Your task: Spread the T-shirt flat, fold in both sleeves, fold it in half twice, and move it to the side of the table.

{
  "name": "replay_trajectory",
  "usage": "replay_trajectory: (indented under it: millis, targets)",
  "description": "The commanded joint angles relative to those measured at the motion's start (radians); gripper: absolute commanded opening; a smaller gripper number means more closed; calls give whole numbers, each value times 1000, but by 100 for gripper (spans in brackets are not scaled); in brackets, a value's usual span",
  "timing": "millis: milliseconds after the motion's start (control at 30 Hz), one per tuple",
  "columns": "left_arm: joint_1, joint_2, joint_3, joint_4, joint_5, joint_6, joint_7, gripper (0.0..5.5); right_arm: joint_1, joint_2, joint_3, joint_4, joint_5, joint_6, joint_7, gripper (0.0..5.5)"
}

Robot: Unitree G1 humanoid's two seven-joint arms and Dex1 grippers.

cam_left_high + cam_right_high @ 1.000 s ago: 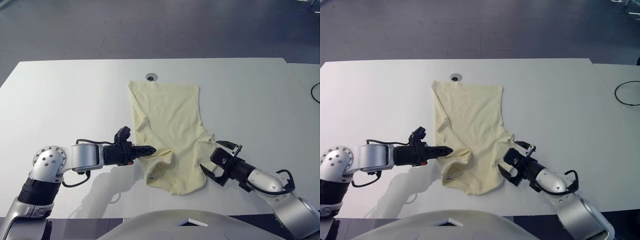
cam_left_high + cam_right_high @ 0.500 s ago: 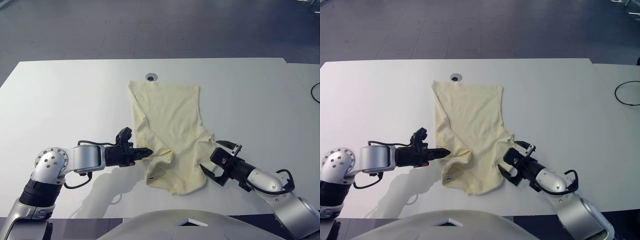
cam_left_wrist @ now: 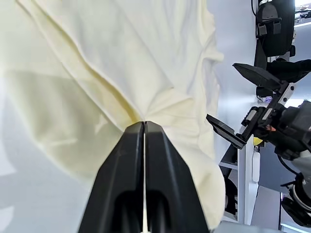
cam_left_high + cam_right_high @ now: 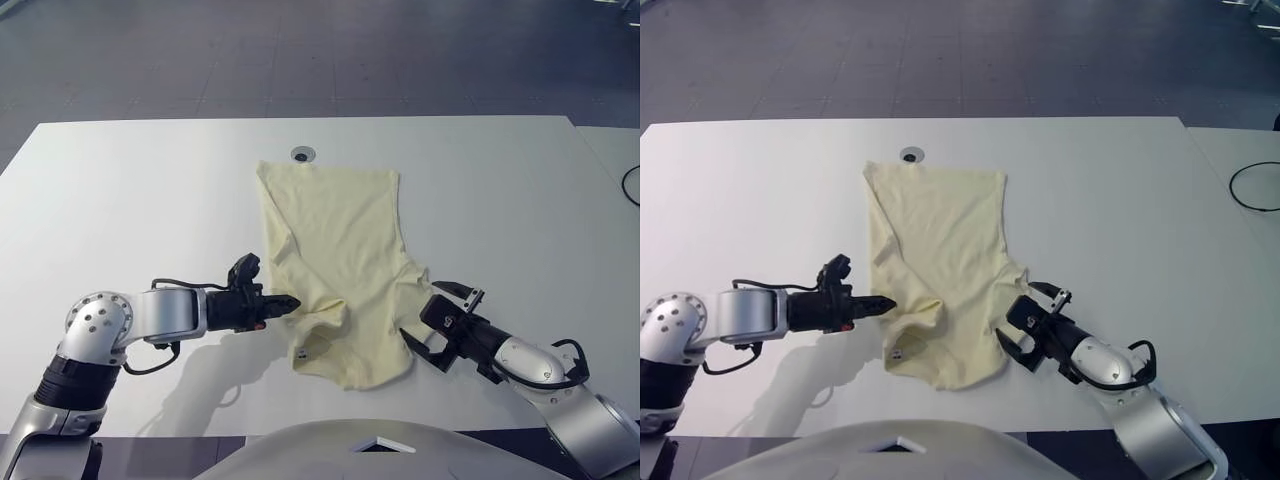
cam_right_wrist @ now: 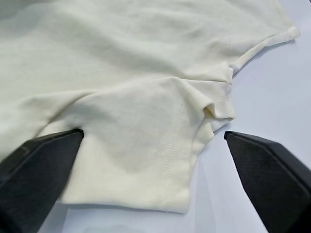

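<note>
A pale yellow T-shirt (image 4: 340, 250) lies lengthwise on the white table (image 4: 140, 200), hem at the far end and collar end nearest me, rumpled along its near part. My left gripper (image 4: 293, 303) is shut, its tips at the shirt's left edge beside a bunched fold; in the left wrist view the closed gripper (image 3: 145, 124) points at creased cloth (image 3: 160, 58). My right gripper (image 4: 420, 310) stands open at the shirt's near right corner, one finger on each side of the sleeve edge (image 5: 214, 111). The cloth lies between its fingers (image 5: 43, 160) without being pinched.
A round cable port (image 4: 302, 154) sits in the table just beyond the shirt's hem. A black cable loop (image 4: 1255, 186) lies on the neighbouring surface to the far right. Bare table stretches on both sides of the shirt.
My left gripper has drawn back a little to the left, away from the fold. The shirt and the right arm have stayed put.
</note>
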State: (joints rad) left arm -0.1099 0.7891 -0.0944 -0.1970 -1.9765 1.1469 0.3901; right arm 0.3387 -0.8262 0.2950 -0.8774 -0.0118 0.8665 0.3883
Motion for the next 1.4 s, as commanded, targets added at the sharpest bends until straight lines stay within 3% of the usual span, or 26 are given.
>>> replay_trajectory:
  millis: [33, 233, 567, 867, 1400]
  targets:
    - [-58, 68, 46, 43, 4, 46, -42, 2, 50, 0, 13, 40, -13, 56, -2, 540]
    - [-110, 140, 61, 104, 4, 107, -101, 2, 71, 6, 2, 32, -18, 61, -15, 540]
    - [-67, 446, 84, 139, 20, 250, -358, 2, 130, 6, -37, 34, -25, 67, -36, 540]
    - [-86, 464, 63, 147, 377, 306, -569, 2, 151, 6, -42, 19, -24, 74, -45, 540]
    - [-113, 434, 11, 188, 958, 209, -992, 2, 102, -12, -53, 51, -29, 57, 1, 540]
